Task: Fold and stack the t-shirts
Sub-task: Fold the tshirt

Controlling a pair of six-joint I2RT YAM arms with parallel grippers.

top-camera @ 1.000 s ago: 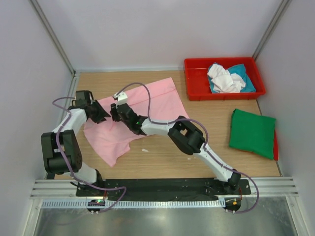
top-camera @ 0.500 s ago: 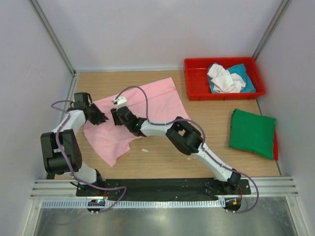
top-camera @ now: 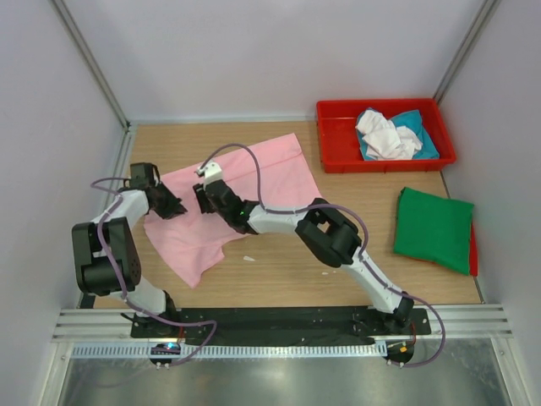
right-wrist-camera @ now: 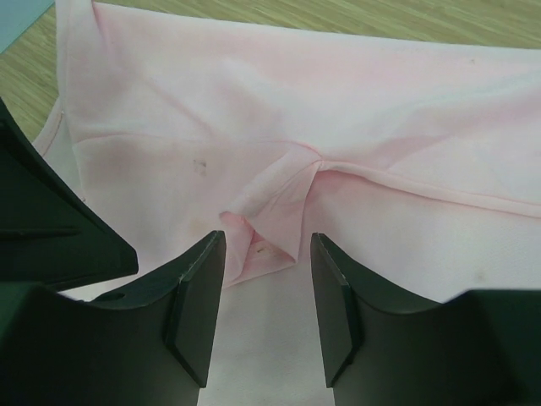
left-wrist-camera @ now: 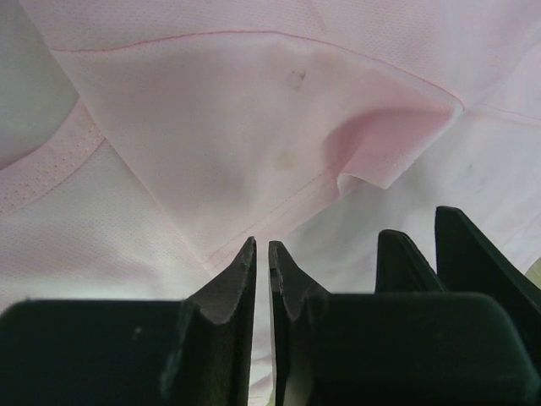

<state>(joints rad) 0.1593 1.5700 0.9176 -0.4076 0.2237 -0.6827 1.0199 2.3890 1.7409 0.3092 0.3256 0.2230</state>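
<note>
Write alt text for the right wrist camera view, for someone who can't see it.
The right gripper, jaws open, points mostly sideways toward a raised pucker in the light pink t-shirt, which fills most of the frame. A strip of wooden table shows along the top edge.

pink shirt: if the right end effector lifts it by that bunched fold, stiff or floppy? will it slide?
Likely floppy: the pink t-shirt puckers into a soft fold inside the open right end effector, so it should drape. Probably light; the cloth looks thin. It may drag across the wooden table rather than lift whole.
</note>
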